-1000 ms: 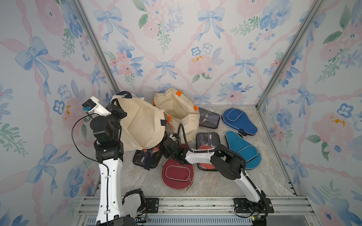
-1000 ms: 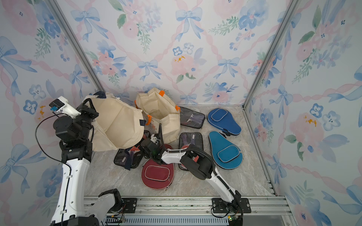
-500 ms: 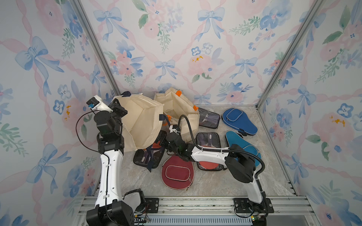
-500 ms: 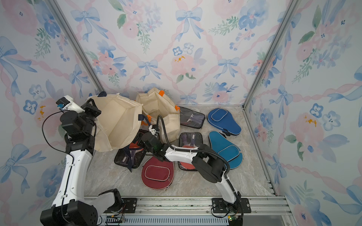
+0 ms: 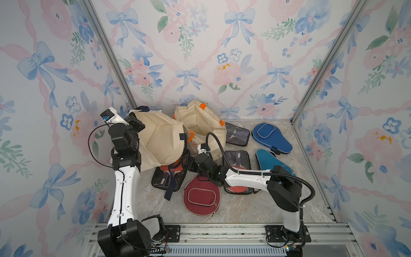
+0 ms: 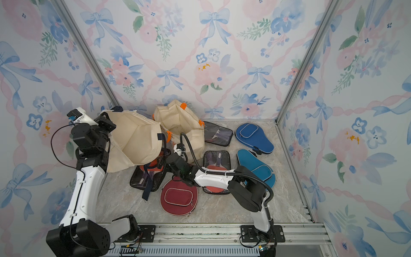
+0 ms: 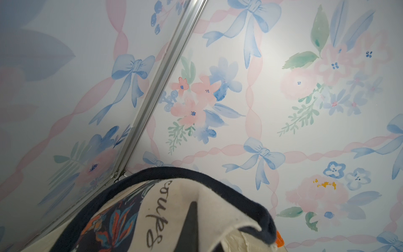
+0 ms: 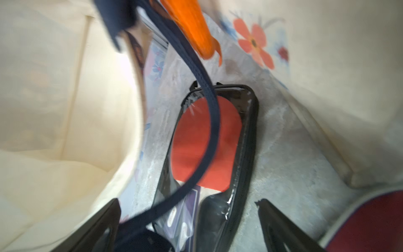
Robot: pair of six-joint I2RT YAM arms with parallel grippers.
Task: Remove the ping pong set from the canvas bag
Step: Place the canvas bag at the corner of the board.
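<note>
2 grippers: left gripper (image 5: 136, 121) clamps rim of canvas bag (image 5: 162, 142); right gripper (image 8: 189, 218) wide, w/ ping pong set (image 8: 229, 135) just ahead.

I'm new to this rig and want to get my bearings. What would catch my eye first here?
A cream canvas bag hangs tipped at the back left, pinched at its rim by the left end effector. Just below its mouth a clear-cased ping pong set lies on the floor, with the open right end effector poised at it. Two blue paddle covers lie at the right, a dark red cover in front.
</note>
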